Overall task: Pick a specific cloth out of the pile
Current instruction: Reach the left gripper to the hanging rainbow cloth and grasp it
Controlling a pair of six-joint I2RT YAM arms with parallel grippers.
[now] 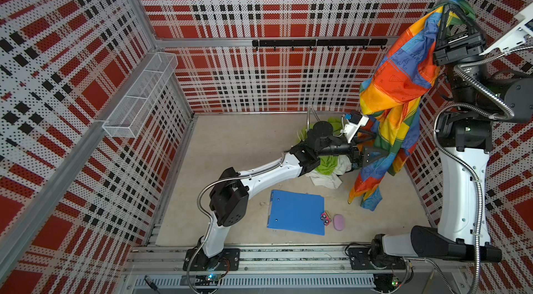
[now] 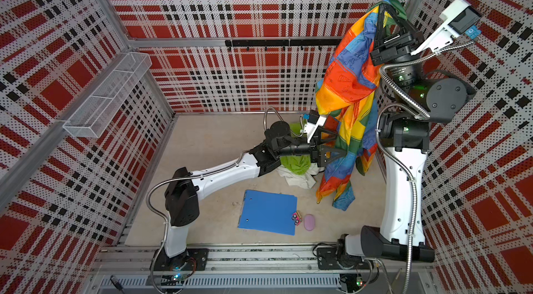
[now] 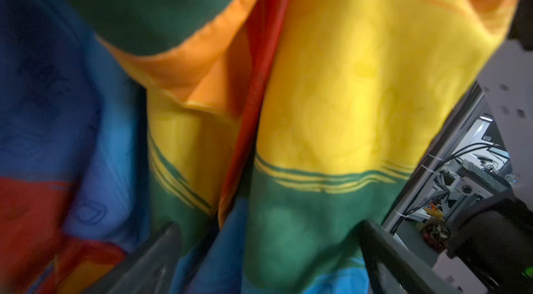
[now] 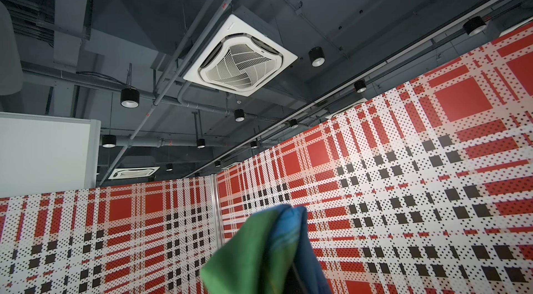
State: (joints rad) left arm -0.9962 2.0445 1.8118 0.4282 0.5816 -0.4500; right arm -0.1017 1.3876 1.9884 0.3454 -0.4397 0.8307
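1. The right gripper (image 1: 452, 11) (image 2: 386, 8) is high up by the back right corner and points up; it is clenched on the top of the cloth (image 1: 395, 90) (image 2: 349, 87), which folds over its tips.
2. The cloth hangs down from there in one long bunch of orange, yellow, blue, green and red blocks; it is up off the pile; its bottom end is low over the bench (image 1: 230, 148), and I cannot tell if it touches.
3. In the right wrist view only a green and blue bit of the cloth (image 4: 259, 249) shows, in front of the checked wall.
4. The left gripper (image 1: 379, 145) (image 2: 337, 142) reaches across to the hanging cloth, partway down; its jaws stand wide apart.
5. In the left wrist view, folds of the cloth (image 3: 346, 90) hang between the two black fingers (image 3: 161, 249); nothing is pinched there.
6. The pile (image 1: 328, 168) (image 2: 297, 168) lies on the bench under the left arm, lime green on white, just beside the cloth.
7. A blue clipboard (image 1: 297, 211) lies flat nearer the front; a small pink toy (image 1: 326, 218) and a pale purple oval thing (image 1: 339, 222) sit by its right edge.
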